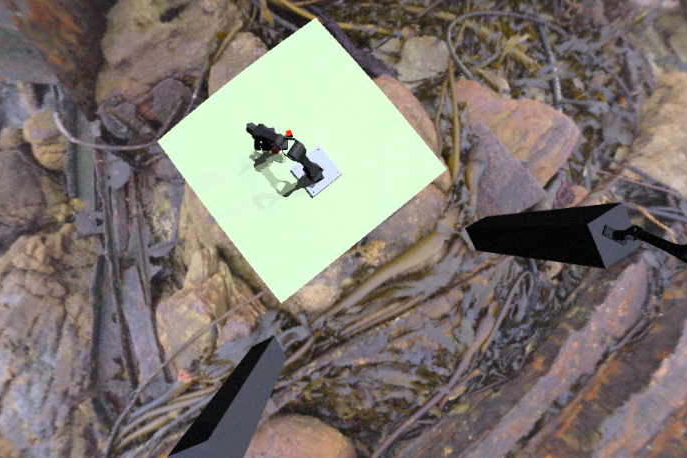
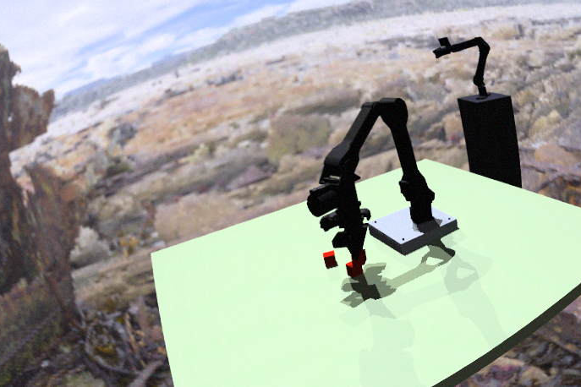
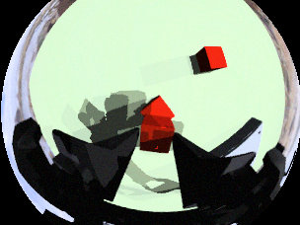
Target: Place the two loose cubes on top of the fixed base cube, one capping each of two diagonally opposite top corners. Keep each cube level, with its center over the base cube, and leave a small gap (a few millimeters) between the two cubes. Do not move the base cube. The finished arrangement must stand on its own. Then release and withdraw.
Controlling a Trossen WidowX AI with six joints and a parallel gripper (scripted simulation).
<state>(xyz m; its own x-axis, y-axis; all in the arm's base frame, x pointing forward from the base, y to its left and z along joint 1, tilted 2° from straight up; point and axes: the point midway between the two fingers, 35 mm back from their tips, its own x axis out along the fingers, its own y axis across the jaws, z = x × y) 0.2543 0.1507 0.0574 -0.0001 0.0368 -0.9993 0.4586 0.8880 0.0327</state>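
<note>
Red cubes form a small stack [image 3: 157, 127] on the pale green surface [image 2: 263, 328]: one cube [image 2: 358, 258] rests on the base cube [image 2: 353, 269], offset toward a corner. The pincer [image 3: 153, 160] hangs straight down around the upper cube, its dark fingers spread a little to either side, gripping nothing. The second loose cube [image 3: 211, 59] lies on the surface, apart from the stack. Behind, the black arm [image 2: 391, 122] arches up from a grey base plate [image 2: 393, 239]. Its shadow falls beside the stack.
</note>
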